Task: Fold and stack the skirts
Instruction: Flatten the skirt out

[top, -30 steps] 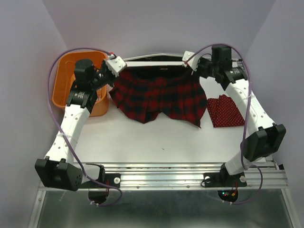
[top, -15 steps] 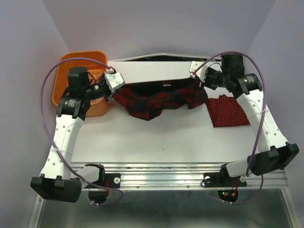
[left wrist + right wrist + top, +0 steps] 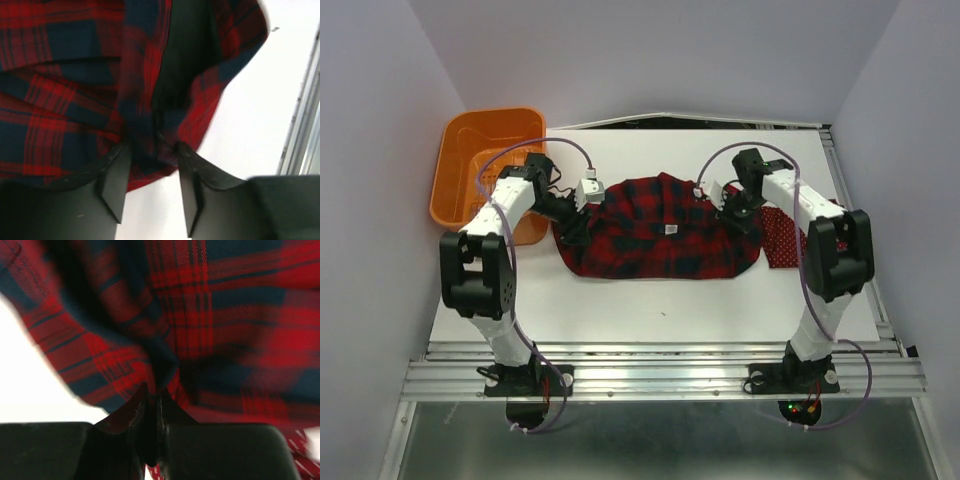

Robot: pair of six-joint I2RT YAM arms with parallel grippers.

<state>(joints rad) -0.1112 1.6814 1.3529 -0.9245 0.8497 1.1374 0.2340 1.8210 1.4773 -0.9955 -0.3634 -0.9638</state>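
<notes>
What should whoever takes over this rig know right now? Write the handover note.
Grip: the right claw is shut on the right edge of the plaid skirt. The left claw is at its left edge with cloth bunched between the fingers; grip unclear.
Position: the plaid skirt lies on the table; the polka-dot skirt lies to its right, partly under the right arm.
Done: the plaid appears folded over once.
Left: release, finish folding, stack both.
</notes>
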